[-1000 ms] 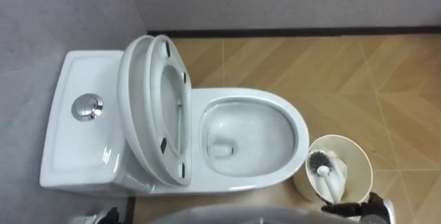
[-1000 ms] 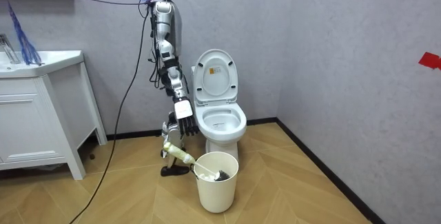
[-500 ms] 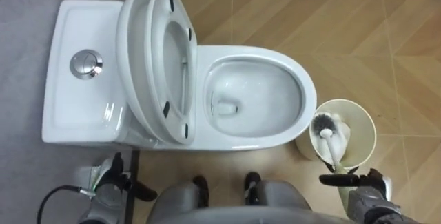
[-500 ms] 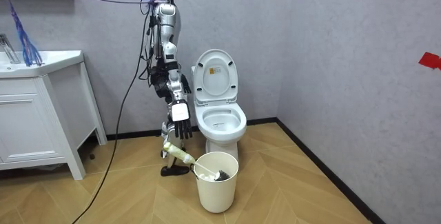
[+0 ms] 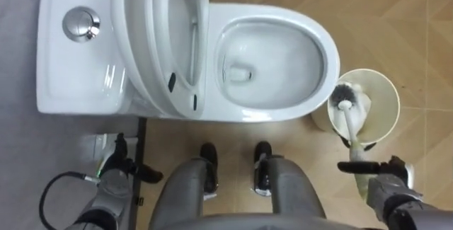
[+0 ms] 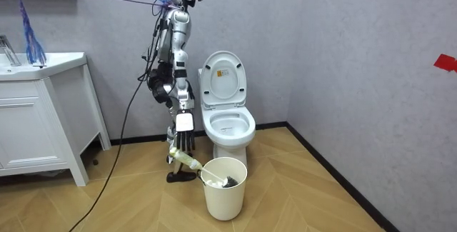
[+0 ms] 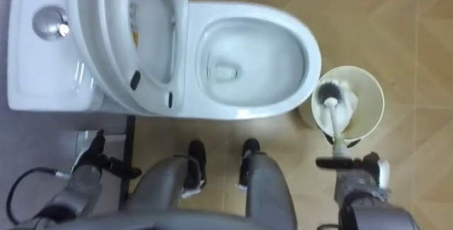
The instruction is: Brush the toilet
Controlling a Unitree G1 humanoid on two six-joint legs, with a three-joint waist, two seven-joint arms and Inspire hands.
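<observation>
Brush (image 5: 345,97) is sitting in the bucket (image 5: 386,102) at four o'clock, right hand (image 5: 389,184) hovering over its handle. I'm fearing a slanted lift tipping the bucket.

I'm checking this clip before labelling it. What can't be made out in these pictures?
- Left eye view: part of the brush handle is hidden under the right hand, which hovers over it.
- Left eye view: the picture's top edge cuts off the toilet tank and its raised lid.
- Room view: the bin hides its own bottom behind its wall, and the toilet bowl's inside is too small to judge.
</observation>
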